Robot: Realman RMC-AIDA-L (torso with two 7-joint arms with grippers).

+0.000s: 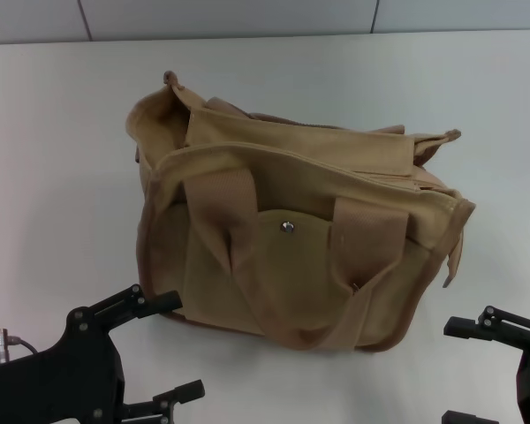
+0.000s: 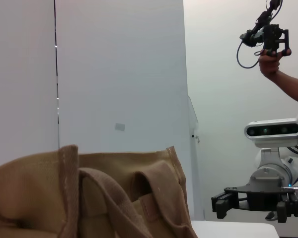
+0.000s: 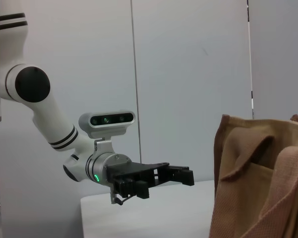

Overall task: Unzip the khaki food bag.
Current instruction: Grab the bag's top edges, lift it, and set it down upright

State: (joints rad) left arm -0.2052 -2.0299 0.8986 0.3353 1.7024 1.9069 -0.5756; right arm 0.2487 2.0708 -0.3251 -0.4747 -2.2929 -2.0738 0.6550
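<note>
The khaki food bag (image 1: 291,238) stands on the white table (image 1: 62,159), a boxy tan canvas tote with two wide webbing handles hanging over a front pocket with a silver snap (image 1: 287,226). Its top is folded and rumpled, and I cannot make out the zipper. My left gripper (image 1: 181,346) is open just in front of the bag's lower left corner, apart from it. My right gripper (image 1: 448,371) is open to the right of the bag's lower right corner, also apart. The left wrist view shows the bag (image 2: 89,198) close by and the right gripper (image 2: 221,206) farther off. The right wrist view shows the bag (image 3: 258,178) and the left gripper (image 3: 169,181).
A grey wall (image 1: 247,18) runs behind the table's far edge. In the left wrist view a person's hand (image 2: 270,64) holds a black device high beyond the right arm. Bare table lies on both sides of the bag.
</note>
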